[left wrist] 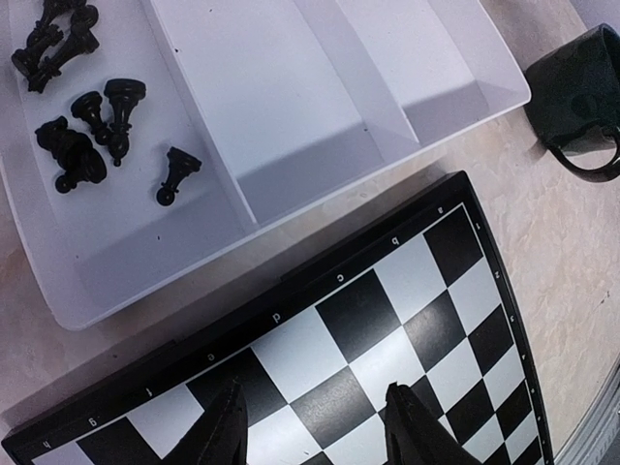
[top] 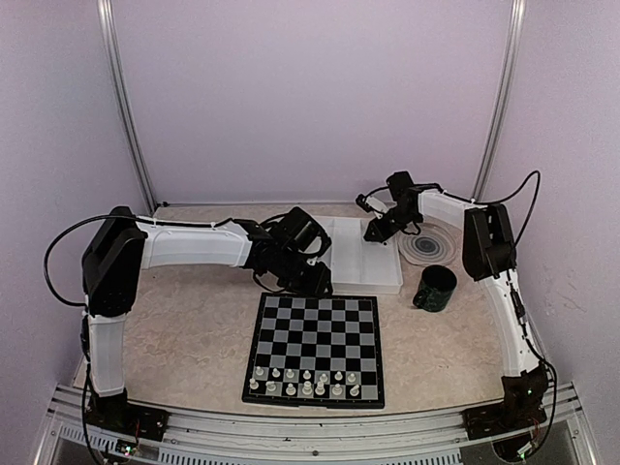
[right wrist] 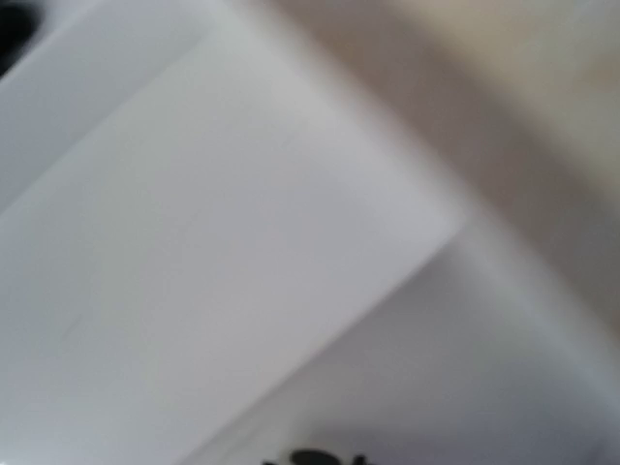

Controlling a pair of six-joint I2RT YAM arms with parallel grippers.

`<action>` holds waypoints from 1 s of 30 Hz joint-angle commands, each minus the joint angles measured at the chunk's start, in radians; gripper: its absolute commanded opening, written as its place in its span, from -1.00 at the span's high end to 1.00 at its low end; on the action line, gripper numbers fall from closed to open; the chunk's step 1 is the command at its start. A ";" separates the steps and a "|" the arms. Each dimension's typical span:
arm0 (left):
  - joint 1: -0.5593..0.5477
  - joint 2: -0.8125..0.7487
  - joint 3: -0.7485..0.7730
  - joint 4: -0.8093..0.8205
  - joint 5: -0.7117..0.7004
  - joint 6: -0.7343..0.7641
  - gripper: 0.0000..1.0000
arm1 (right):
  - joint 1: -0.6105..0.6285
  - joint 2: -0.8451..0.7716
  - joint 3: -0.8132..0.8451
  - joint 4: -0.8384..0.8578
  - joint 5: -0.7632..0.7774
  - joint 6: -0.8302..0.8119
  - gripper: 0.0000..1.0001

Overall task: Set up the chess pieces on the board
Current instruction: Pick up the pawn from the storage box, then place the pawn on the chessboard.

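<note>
The board (top: 315,349) lies at the table's near middle, with white chess pieces (top: 305,381) lined up in its two nearest rows. Several black chess pieces (left wrist: 97,136) lie loose in one end compartment of the white tray (left wrist: 320,126). My left gripper (left wrist: 315,431) hangs open over the board's (left wrist: 387,320) lettered edge next to the tray, with nothing between its fingers (left wrist: 225,431). In the top view my right gripper (top: 372,235) is down over the tray's right part. The right wrist view is a blur of white tray (right wrist: 242,242) with a dark shape (right wrist: 310,457) at the bottom edge.
A dark green mug (top: 436,288) stands right of the tray, beside the board's far right corner. A round grey disc (top: 431,245) lies behind it. Walls close in the back and both sides.
</note>
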 commanded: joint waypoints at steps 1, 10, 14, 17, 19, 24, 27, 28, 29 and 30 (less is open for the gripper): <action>0.007 -0.052 -0.028 0.040 -0.017 -0.008 0.03 | 0.009 -0.179 -0.180 -0.036 -0.075 0.005 0.89; 0.016 -0.048 -0.039 0.117 0.014 0.003 0.03 | 0.009 -0.395 -0.396 -0.076 -0.270 0.038 0.84; 0.011 -0.063 -0.065 0.204 0.029 0.020 0.03 | 0.010 -0.467 -0.535 -0.085 -0.428 0.039 0.80; 0.012 -0.075 -0.070 0.216 0.019 0.032 0.02 | 0.024 -0.488 -0.566 -0.172 -0.443 -0.015 0.79; 0.015 -0.086 -0.076 0.207 -0.002 0.041 -0.01 | 0.038 -0.492 -0.551 -0.263 -0.398 -0.074 0.79; 0.048 -0.143 -0.147 0.197 -0.044 0.044 -0.02 | 0.092 -0.512 -0.517 -0.432 -0.240 -0.209 0.80; 0.077 -0.198 -0.215 0.190 -0.069 0.033 -0.02 | 0.141 -0.507 -0.468 -0.520 -0.132 -0.277 0.80; 0.088 -0.220 -0.237 0.188 -0.077 0.031 -0.02 | 0.160 -0.505 -0.452 -0.541 -0.098 -0.300 0.81; 0.099 -0.248 -0.257 0.185 -0.085 0.030 -0.03 | 0.181 -0.512 -0.452 -0.539 -0.049 -0.322 0.80; 0.110 -0.265 -0.278 0.182 -0.093 0.032 -0.03 | 0.207 -0.520 -0.466 -0.529 0.029 -0.350 0.80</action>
